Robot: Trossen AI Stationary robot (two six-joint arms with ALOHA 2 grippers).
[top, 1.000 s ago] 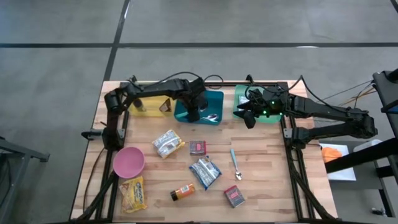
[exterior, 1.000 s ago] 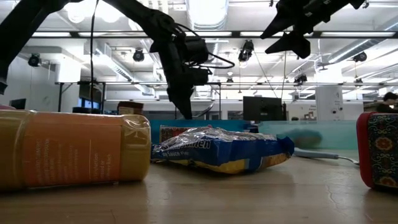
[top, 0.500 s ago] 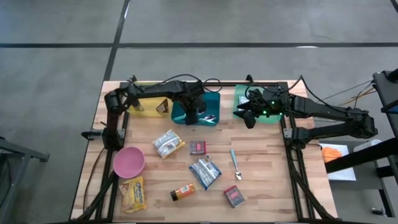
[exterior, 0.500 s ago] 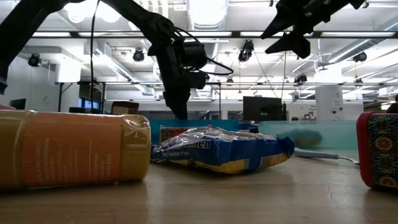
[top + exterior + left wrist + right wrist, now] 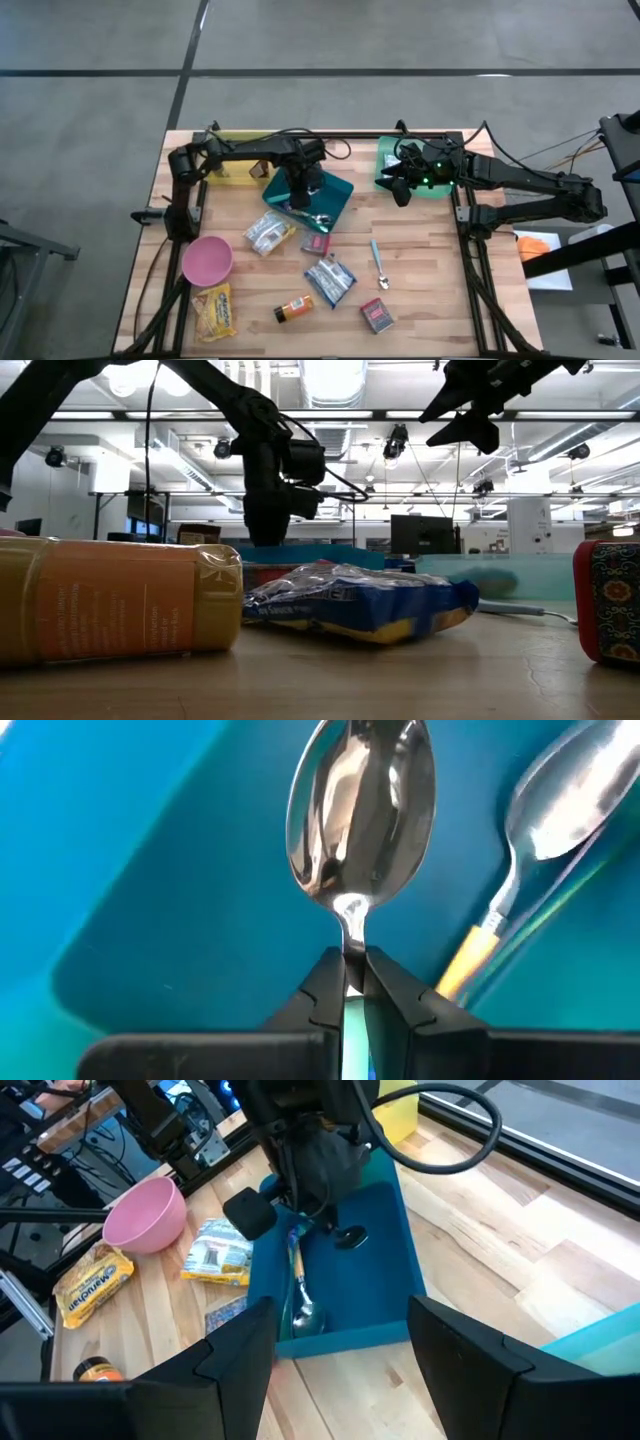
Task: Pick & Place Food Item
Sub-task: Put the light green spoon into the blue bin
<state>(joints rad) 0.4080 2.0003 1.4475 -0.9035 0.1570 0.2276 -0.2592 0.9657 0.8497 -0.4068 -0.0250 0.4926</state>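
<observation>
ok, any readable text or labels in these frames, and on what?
"Manu...": brown lettering on the yellow snack bag; the rest of the word is unclear.
Blue packet: white lettering, too blurred to read.
Orange bottle: label print too small to read.
Red box: pattern only, no legible text.

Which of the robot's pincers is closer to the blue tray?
The left. The left pincer is down inside the blue tray, shut on a spoon; the right pincer hovers off beside it, over the green tray.
</observation>
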